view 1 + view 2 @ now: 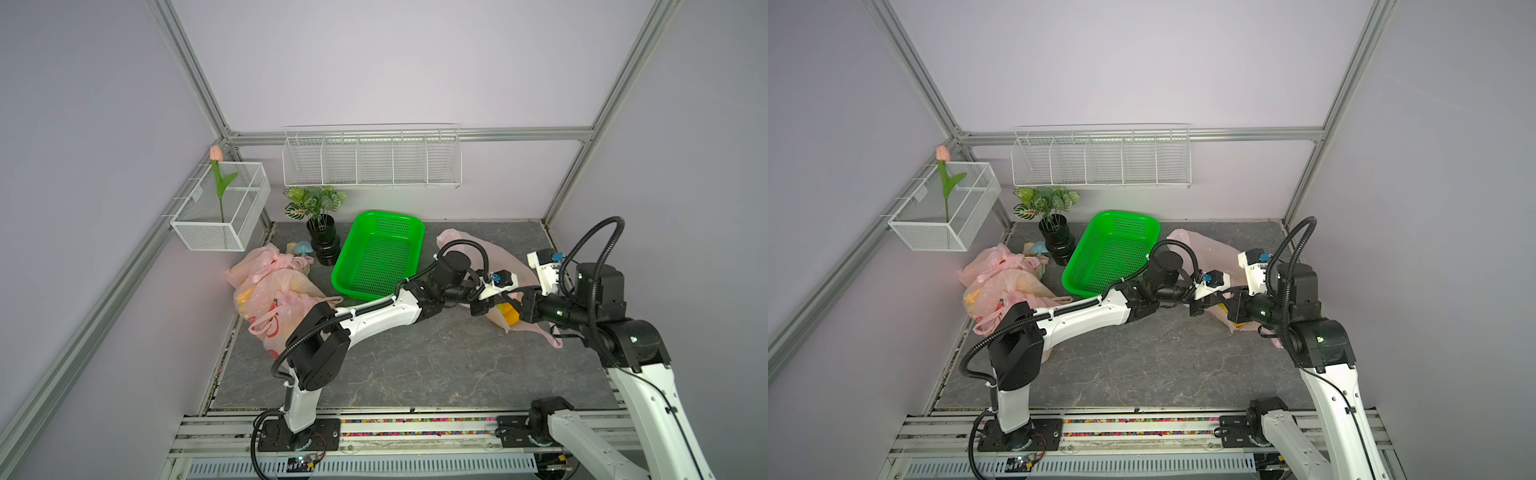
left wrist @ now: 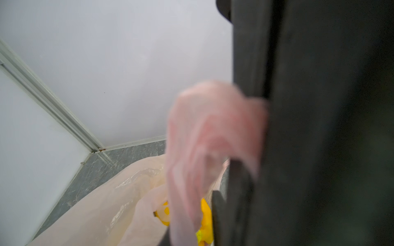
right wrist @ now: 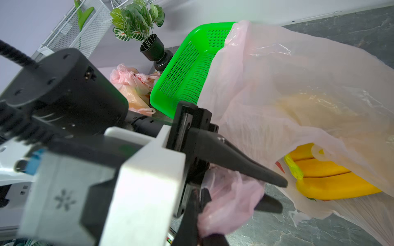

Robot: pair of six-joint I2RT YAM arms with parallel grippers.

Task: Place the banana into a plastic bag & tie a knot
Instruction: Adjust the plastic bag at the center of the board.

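Banana bunch [image 3: 330, 187] inside pink plastic bag [image 3: 298, 74]; left pincer [image 3: 281, 194], right pincer [image 3: 200, 230] both clamp handle [image 3: 230, 198], likely for knotting.

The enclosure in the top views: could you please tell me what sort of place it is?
Most likely a robotics lab test cell: plain walls on an aluminium frame, a left arm and right arm bolted to a front rail, and staged props such as a potted plant and wire rack.
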